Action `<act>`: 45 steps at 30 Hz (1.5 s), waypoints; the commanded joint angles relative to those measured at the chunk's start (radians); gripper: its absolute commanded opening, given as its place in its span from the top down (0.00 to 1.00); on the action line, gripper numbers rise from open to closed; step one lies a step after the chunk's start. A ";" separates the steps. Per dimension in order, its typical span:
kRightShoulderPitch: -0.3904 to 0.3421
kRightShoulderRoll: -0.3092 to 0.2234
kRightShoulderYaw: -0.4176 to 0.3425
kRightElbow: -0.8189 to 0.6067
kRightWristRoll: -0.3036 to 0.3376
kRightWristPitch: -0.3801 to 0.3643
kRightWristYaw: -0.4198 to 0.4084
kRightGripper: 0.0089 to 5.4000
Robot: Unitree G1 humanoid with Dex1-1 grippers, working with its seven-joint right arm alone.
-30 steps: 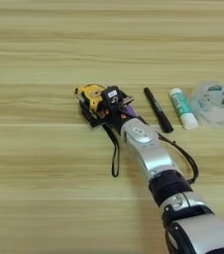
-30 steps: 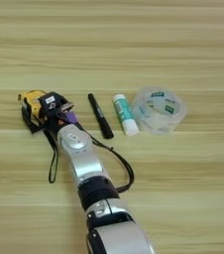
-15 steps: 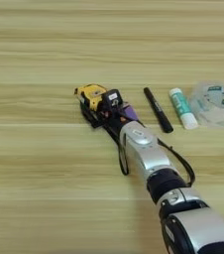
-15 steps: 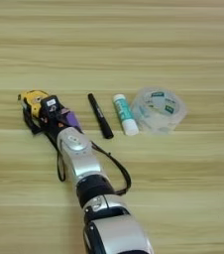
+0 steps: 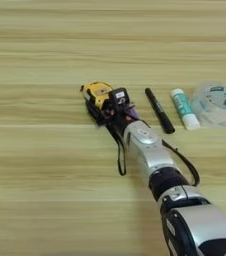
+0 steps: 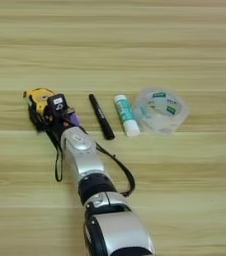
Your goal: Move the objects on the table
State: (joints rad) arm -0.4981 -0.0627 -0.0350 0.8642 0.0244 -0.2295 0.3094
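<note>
Farthest left on the desk (image 5: 45,45) sits the tape measure (image 5: 97,93), its black strap (image 5: 120,157) trailing toward me. My gripper (image 5: 116,107) is right on it, reaching in from the lower right, and the fingers are clamped on it. A purple piece (image 5: 132,112) shows just at the wrist, with the gripper between it and the tape measure. Next come the marker (image 5: 159,110) and the glue stick (image 5: 184,108), lying side by side and near each other, then the tape roll (image 5: 216,103) just beside the glue stick. I judge the row was laid out for one-by-one picking, tape measure first.
</note>
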 commanded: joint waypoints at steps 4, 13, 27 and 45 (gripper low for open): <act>-0.130 -0.039 -0.031 -0.014 -0.007 -0.051 -0.058 0.24; -0.159 -0.073 -0.029 0.066 -0.044 -0.048 -0.135 0.24; -0.190 -0.101 -0.032 0.139 -0.054 -0.047 -0.172 0.24; -0.181 -0.105 -0.021 0.106 -0.066 -0.054 -0.174 0.01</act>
State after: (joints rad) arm -0.6043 -0.1409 -0.0630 1.0448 -0.0282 -0.2550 0.1481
